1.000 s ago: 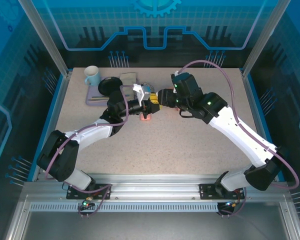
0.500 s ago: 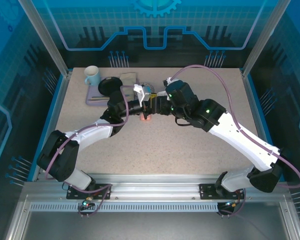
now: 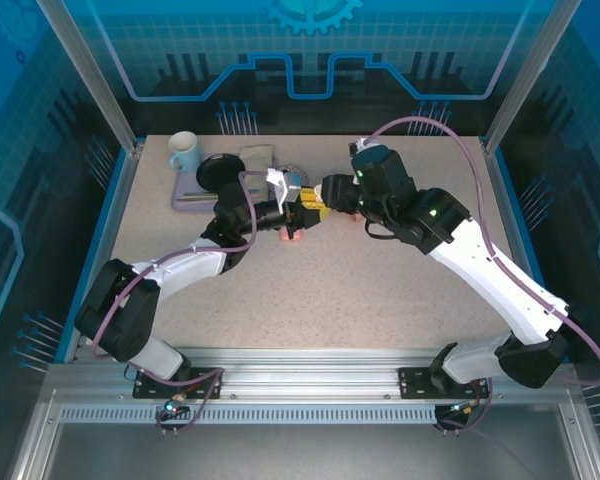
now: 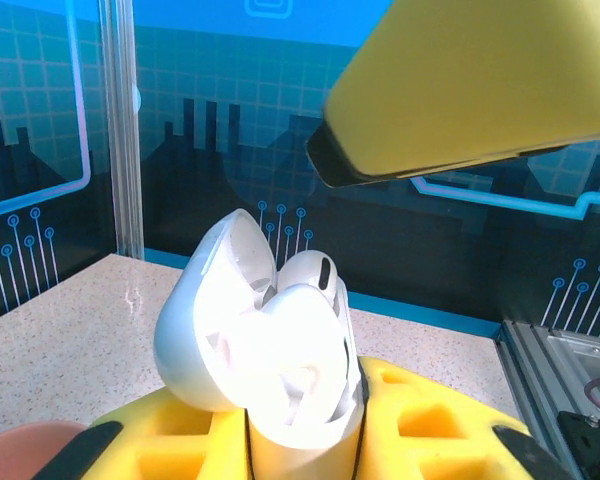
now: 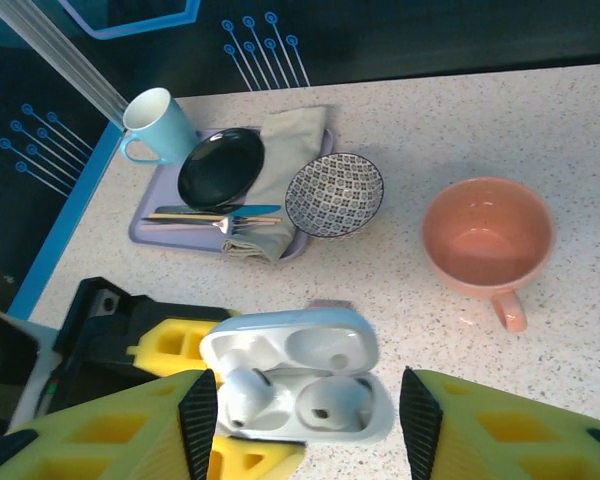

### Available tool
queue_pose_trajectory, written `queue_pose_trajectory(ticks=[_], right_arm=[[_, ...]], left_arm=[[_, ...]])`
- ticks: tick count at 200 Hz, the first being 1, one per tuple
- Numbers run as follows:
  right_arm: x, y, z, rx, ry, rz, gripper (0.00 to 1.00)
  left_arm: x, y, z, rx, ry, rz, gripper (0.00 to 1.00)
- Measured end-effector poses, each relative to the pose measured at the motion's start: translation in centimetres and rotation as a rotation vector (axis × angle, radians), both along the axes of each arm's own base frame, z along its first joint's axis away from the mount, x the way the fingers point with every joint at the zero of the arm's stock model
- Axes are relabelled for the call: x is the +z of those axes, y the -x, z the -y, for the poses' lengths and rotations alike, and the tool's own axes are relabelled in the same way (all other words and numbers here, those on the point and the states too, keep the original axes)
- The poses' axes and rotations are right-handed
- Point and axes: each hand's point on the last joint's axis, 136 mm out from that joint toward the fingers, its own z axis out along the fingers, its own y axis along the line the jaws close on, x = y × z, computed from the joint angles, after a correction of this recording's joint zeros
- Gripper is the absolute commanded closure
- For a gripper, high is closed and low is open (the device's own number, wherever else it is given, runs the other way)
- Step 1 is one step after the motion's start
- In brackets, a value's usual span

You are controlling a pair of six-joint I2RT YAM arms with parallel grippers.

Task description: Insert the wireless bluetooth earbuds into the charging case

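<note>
My left gripper (image 3: 302,208) is shut on the base of a white charging case (image 5: 295,385), holding it above the table with the lid swung open. Two white earbuds lie in the case. The right earbud (image 5: 332,402) sits low in its well, and the left earbud (image 5: 242,392) stands a little proud. In the left wrist view the case (image 4: 250,350) rises from between the yellow fingers (image 4: 450,435), with one earbud (image 4: 315,275) poking out at the top. My right gripper (image 5: 309,425) hovers open over the case, one pad on each side, holding nothing.
At the back left a lilac tray (image 5: 145,232) holds a black plate (image 5: 220,167), a folded cloth and cutlery, with a blue mug (image 5: 152,125) beside it. A patterned bowl (image 5: 334,193) and a salmon cup (image 5: 485,240) stand nearby. A small salmon-pink object (image 3: 291,236) lies under the grippers.
The right arm swung left toward the held case, then drew back to the right. The left arm and the case have stayed put.
</note>
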Motion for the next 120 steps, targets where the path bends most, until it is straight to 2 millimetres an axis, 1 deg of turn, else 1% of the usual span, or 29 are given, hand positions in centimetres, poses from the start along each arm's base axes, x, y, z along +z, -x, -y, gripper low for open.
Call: queue_pose_trajectory(ticks=[20,46,79,120], right_arm=[[0.0,-0.1,0.1,0.022,0.007,-0.010,0.50],[0.5,0.0,-1.1,0.086,0.002,-0.010,0.57],[0.4,0.1,-2.1,0.137,-0.002,-0.027,0.58],[-1.2,-0.1,-3.2,0.169,0.010,-0.078,0.60]], left_arm=[[0.0,0.1,0.0,-0.004,0.002,-0.006,1.00],[0.0,0.1,0.0,-0.010,0.002,-0.009,1.00],[0.0,0.1,-0.1,-0.009,0.002,-0.009,1.00],[0.0,0.1,-0.1,-0.008,0.002,-0.009,1.00]])
